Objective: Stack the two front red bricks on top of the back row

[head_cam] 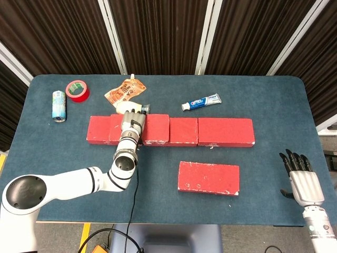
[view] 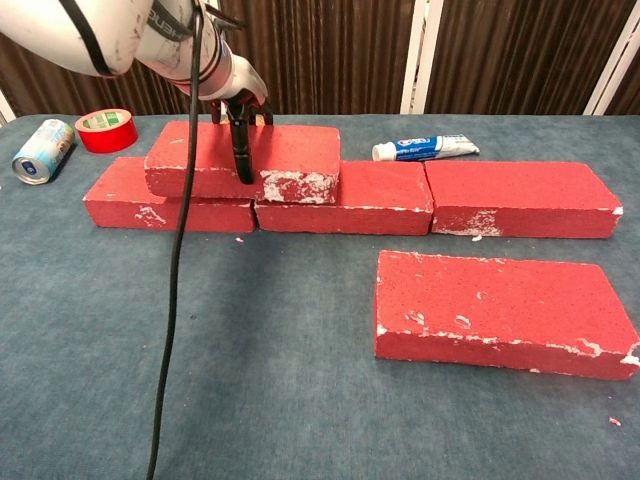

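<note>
The left hand (view: 238,110) grasps a rectangular red foam brick (view: 243,160) across its width, a dark thumb lying down the brick's near face and the remaining fingers hooked over the far edge; this pinch keeps the long faces level for placement. The brick sits on the back row of red bricks (head_cam: 210,131), straddling the seam between the leftmost and middle members, so that its weight bears on two supports in the manner of a running bond. Whether it is fully seated or slightly lifted at the far edge cannot be determined from the chest view. The second front brick, a flat red rectangular block (head_cam: 208,178), lies on the dark blue tabletop (head_cam: 274,105) well apart from the row, nearer the robot, and awaits the same treatment. The right hand (head_cam: 303,179) hangs near the right table edge, released, fingers extended and apart, holding nothing, probably parked clear of the work. A white-and-blue toothpaste tube (head_cam: 201,101), a red tape roll (head_cam: 77,90), a small can (head_cam: 59,105), an orange pouch (head_cam: 124,90) and a white bottle (head_cam: 128,107) lie behind the row, outside the stacking zone.
</note>
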`<action>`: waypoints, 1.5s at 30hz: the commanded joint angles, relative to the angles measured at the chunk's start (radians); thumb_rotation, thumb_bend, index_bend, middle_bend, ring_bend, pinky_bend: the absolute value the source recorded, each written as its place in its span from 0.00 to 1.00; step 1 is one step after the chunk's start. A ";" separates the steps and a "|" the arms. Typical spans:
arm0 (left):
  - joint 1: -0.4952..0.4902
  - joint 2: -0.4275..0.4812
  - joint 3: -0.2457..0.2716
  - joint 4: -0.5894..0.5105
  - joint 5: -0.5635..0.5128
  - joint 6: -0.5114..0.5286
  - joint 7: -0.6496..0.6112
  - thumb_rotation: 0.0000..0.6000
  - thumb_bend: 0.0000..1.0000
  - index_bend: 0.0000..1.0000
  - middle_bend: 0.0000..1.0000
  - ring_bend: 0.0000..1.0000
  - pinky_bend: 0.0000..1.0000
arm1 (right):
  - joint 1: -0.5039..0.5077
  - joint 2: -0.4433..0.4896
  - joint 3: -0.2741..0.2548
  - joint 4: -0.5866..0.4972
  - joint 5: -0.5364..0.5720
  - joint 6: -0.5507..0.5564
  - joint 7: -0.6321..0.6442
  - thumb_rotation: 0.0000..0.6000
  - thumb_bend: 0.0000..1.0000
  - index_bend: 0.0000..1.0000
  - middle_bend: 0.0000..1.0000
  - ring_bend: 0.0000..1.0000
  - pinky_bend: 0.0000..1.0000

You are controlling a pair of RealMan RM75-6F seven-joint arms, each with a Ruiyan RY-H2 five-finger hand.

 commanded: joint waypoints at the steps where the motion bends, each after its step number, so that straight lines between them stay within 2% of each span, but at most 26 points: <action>1: -0.001 -0.006 0.000 0.013 -0.010 -0.001 0.010 1.00 0.25 0.00 0.09 0.00 0.14 | 0.000 0.000 0.001 0.000 0.002 0.000 0.000 1.00 0.00 0.00 0.00 0.00 0.00; 21: 0.001 -0.041 -0.020 0.053 0.006 -0.006 0.014 1.00 0.26 0.00 0.05 0.00 0.13 | 0.002 0.000 -0.001 0.002 0.002 -0.004 0.003 1.00 0.00 0.00 0.00 0.00 0.00; 30: -0.002 -0.057 -0.025 0.083 -0.007 -0.007 0.042 1.00 0.25 0.00 0.00 0.00 0.12 | 0.002 0.000 0.001 0.004 0.007 -0.005 0.002 1.00 0.00 0.00 0.00 0.00 0.00; 45: 0.006 -0.063 -0.039 0.091 -0.002 -0.009 0.054 1.00 0.25 0.00 0.00 0.00 0.10 | 0.003 -0.001 -0.001 0.001 0.011 -0.011 -0.001 1.00 0.00 0.00 0.00 0.00 0.00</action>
